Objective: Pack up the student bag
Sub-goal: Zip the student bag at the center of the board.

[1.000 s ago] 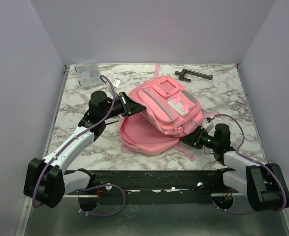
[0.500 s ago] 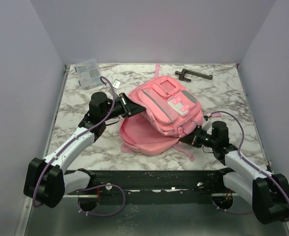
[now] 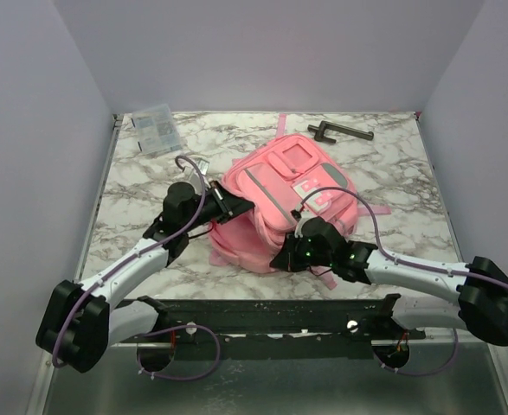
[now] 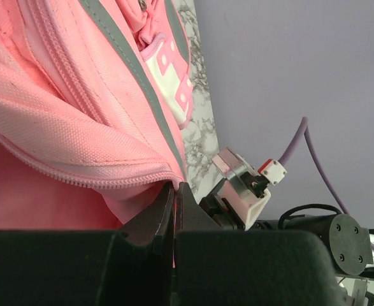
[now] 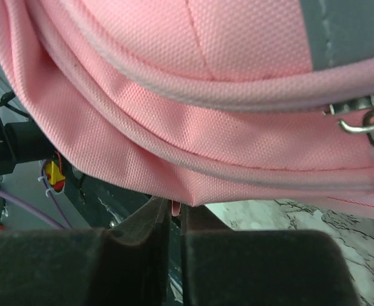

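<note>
The student bag (image 3: pixel 290 183), a pink backpack with grey-trimmed front pockets and a white patch, lies in the middle of the table, its main flap raised off the lower part. My left gripper (image 3: pixel 238 206) is shut on the bag's left edge; in the left wrist view the jaws (image 4: pixel 175 189) pinch pink fabric just under the zip line of the bag (image 4: pixel 78 127). My right gripper (image 3: pixel 279 259) is at the bag's near edge, shut on a small pink tab under the bag's seam (image 5: pixel 176 206). The bag (image 5: pixel 174 89) fills that view.
A clear plastic packet (image 3: pixel 154 128) lies at the back left corner. A black handle-shaped tool (image 3: pixel 340 130) lies at the back. Grey walls close in three sides. A metal zip ring (image 5: pixel 365 121) hangs at the right.
My right gripper has swept left from the bag's right corner to its near middle edge. The bag's flap has sunk a little. My left gripper has moved slightly down.
</note>
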